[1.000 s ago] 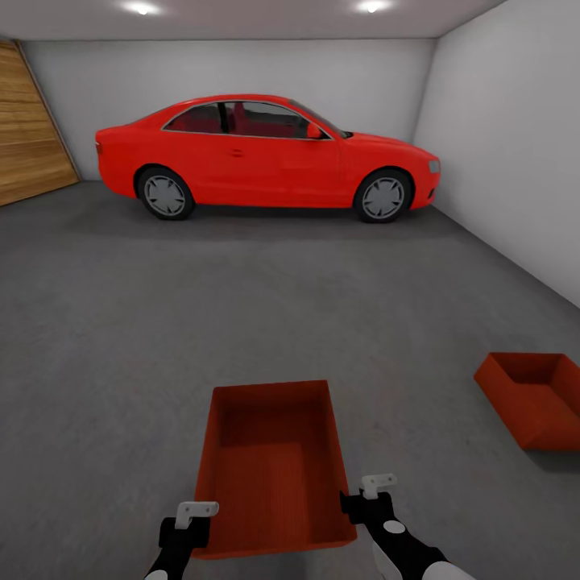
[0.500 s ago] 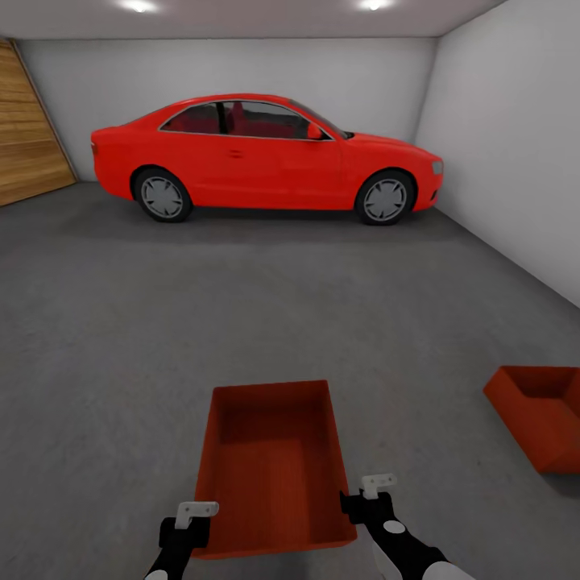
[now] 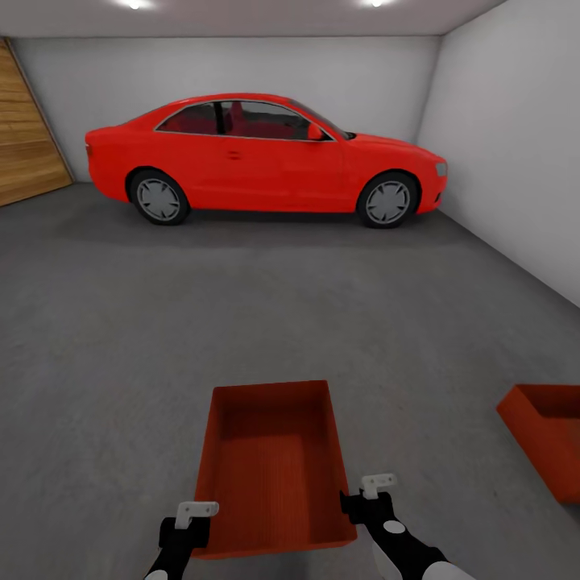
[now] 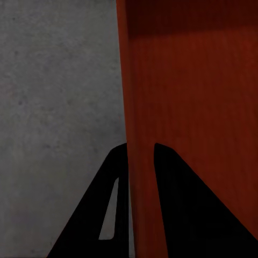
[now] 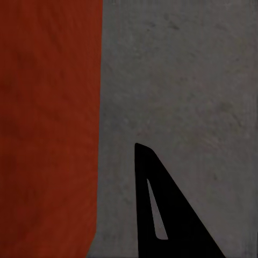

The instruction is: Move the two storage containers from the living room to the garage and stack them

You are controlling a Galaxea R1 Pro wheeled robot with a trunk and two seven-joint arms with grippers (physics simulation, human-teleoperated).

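I hold one orange-red storage container [image 3: 274, 459] level in front of me, above the garage's dark-grey concrete floor [image 3: 282, 306]. My left gripper [image 3: 193, 524] is at its near left corner. In the left wrist view that gripper [image 4: 141, 148] is shut with the container wall [image 4: 193, 107] between its fingers. My right gripper [image 3: 366, 503] is at the near right corner. In the right wrist view one finger [image 5: 161, 215] shows outside the container wall [image 5: 48, 129], which hides the other. The second storage container [image 3: 552, 435] sits on the floor at the right, cut off by the picture's edge.
A red coupe car [image 3: 258, 157] is parked side-on along the far wall. A wooden plank door [image 3: 28, 137] leans at the far left. A pale-grey wall [image 3: 515, 161] runs along the right. Bare concrete lies between me and the car.
The whole view has shifted, so the camera moved. The container on the floor has slid toward the right edge of the picture. The held container and both grippers keep their places.
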